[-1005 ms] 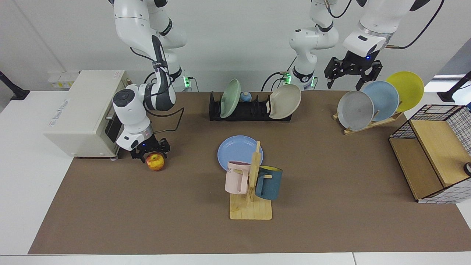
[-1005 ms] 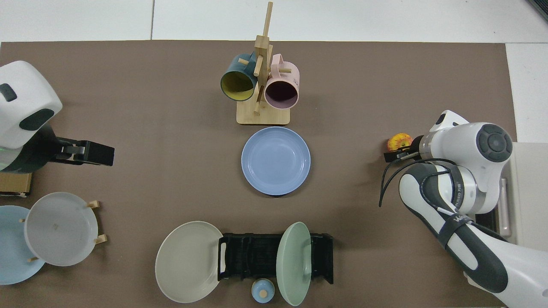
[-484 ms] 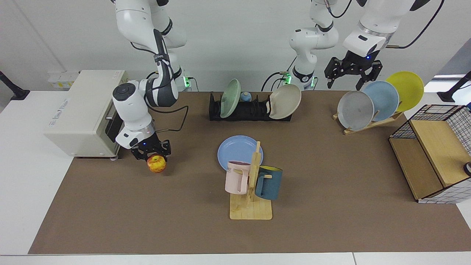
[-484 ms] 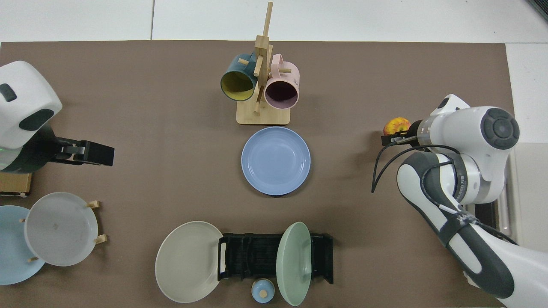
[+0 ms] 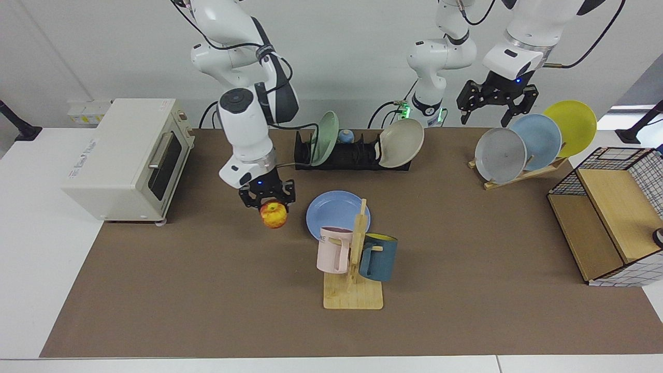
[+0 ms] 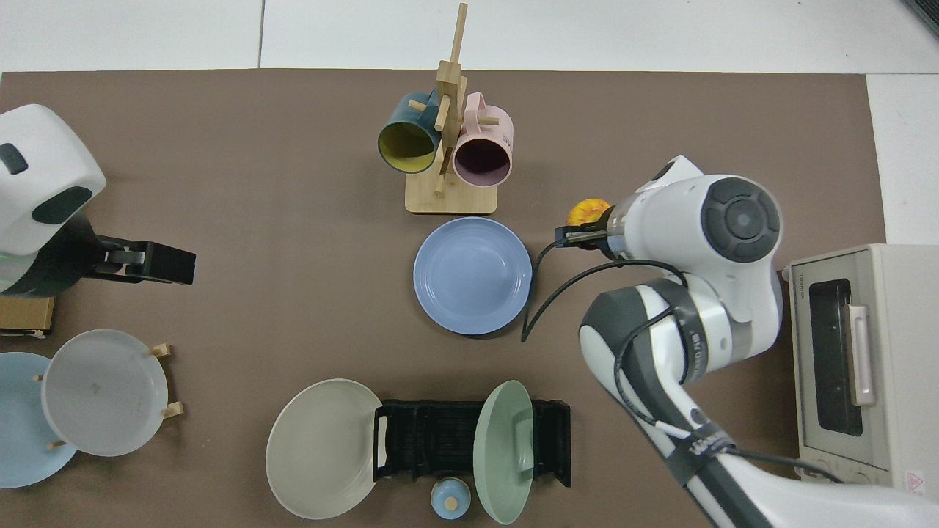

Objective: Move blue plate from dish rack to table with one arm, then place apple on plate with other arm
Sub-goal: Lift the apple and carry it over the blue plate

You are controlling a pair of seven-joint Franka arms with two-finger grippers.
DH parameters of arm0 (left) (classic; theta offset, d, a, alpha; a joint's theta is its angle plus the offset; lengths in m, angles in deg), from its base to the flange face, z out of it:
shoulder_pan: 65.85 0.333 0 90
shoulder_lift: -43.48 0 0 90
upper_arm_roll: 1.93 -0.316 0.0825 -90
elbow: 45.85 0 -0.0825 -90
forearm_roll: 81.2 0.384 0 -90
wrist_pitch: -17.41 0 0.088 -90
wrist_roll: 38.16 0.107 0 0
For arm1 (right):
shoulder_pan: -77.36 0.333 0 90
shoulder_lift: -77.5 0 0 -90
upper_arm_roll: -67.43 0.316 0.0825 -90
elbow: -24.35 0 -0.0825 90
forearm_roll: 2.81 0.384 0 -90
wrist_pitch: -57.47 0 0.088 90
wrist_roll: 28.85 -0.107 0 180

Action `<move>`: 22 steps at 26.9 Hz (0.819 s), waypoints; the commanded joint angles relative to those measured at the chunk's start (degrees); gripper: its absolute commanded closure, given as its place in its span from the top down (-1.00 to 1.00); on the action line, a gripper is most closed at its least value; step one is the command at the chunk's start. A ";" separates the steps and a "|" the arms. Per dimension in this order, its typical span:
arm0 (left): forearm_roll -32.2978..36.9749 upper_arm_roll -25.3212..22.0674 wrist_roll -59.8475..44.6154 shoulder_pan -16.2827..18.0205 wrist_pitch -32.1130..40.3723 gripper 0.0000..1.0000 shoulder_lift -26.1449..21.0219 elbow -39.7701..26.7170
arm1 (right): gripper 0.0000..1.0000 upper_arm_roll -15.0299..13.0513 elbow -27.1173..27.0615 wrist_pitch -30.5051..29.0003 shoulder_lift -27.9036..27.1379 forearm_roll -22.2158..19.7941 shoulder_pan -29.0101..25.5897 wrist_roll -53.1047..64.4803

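Observation:
The blue plate lies flat on the brown mat of the table, behind the wooden mug tree. My right gripper is shut on the red and yellow apple, which hangs above the mat just beside the plate's rim. The black dish rack stands at the back with a green plate and a beige plate in it. My left gripper waits open, high above the mat in front of the wooden plate stand.
A white toaster oven sits at one end. The mug tree holds a pink and a dark blue mug. A wooden stand carries grey, pale blue and yellow plates. A wire and wood shelf is at the other end.
My right arm has lifted the apple off the mat by the toaster oven and carried it across to just beside the blue plate. The left arm has stayed put.

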 commanded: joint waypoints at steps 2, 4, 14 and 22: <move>0.16 -0.63 0.18 -0.46 -0.45 1.00 1.51 -1.62 | -1.00 0.31 -1.24 0.49 0.31 -0.68 4.94 -7.22; 0.16 -0.63 0.18 -0.46 -0.45 1.00 1.51 -1.62 | -1.00 0.40 -1.24 -0.12 -0.30 -0.41 7.14 -8.45; 0.16 -0.63 0.18 -0.46 -0.45 1.00 1.51 -1.62 | -1.00 0.40 -0.63 -7.42 -7.42 -0.85 14.80 -14.44; 0.16 -0.63 0.18 -0.46 -0.45 1.00 1.51 -1.62 | -1.00 0.40 -0.01 -7.51 -8.39 -0.50 14.36 -11.62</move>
